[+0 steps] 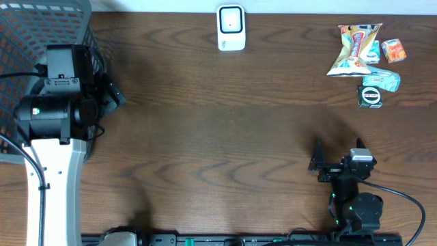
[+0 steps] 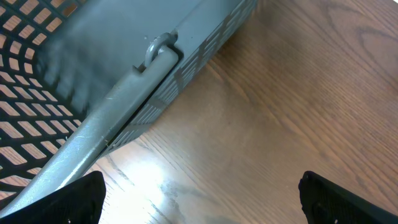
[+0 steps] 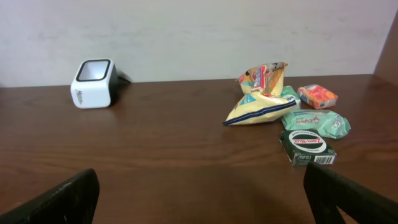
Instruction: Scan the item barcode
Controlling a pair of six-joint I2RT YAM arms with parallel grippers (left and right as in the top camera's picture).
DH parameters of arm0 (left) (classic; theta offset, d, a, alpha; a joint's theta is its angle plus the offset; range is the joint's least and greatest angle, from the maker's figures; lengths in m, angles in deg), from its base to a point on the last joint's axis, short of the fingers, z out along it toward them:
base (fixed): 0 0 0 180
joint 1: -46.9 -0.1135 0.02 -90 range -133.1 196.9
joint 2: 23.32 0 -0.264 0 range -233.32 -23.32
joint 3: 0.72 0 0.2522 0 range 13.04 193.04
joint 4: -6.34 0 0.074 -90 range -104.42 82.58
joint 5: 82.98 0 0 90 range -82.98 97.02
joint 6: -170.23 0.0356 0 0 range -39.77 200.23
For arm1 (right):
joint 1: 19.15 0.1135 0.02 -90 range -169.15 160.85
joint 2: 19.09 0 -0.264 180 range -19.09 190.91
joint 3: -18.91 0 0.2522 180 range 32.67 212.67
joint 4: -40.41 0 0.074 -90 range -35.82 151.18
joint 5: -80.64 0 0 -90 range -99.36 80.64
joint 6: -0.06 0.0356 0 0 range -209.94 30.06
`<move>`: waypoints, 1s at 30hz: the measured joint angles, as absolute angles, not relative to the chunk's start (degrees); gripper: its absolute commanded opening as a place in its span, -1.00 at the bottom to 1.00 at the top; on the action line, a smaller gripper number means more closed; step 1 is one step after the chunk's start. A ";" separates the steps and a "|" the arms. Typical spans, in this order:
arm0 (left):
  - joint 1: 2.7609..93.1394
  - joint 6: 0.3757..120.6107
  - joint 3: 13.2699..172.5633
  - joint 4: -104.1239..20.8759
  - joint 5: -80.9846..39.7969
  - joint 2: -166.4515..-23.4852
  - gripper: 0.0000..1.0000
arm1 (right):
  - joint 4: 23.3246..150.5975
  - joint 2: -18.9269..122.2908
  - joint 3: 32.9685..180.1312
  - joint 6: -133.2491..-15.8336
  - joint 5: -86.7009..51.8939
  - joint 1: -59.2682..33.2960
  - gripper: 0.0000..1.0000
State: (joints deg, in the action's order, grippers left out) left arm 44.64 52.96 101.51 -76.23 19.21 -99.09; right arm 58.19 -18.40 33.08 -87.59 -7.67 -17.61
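The grey basket point(image 1: 27, 41) runs off the overhead's top-left corner with the left arm covering part of it, print on the snack packets point(image 1: 358, 48) is too small to read, and both wrist views show their fingertips.

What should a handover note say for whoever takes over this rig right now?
Left gripper: open, empty, beside the grey basket.
Right gripper: open, empty, facing the items.
White scanner: far edge of the table.
Items, far right: chip bag, orange packet, teal packet, green box.
Done: nothing picked up.
Left: grasp an item and show its barcode to the scanner.
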 measured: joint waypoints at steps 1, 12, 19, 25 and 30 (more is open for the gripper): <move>44.64 52.99 101.51 -76.23 19.21 -99.09 0.95 | 58.19 -18.40 33.08 -87.59 -7.67 -17.61 0.98; 44.64 52.99 101.51 -76.23 19.21 -99.09 0.95 | 58.19 -18.40 33.08 -87.59 -7.67 -17.61 0.99; 44.64 52.96 101.51 -76.23 19.21 -99.09 0.95 | 58.19 -18.40 33.08 -87.59 -7.67 -17.61 0.99; 44.64 52.99 101.51 -76.45 19.91 -98.67 0.95 | 58.19 -18.40 33.08 -87.59 -7.67 -17.61 0.98; 44.64 52.99 100.76 -82.55 21.13 -94.41 0.95 | 58.16 -18.40 33.08 -87.59 -7.69 -17.57 0.99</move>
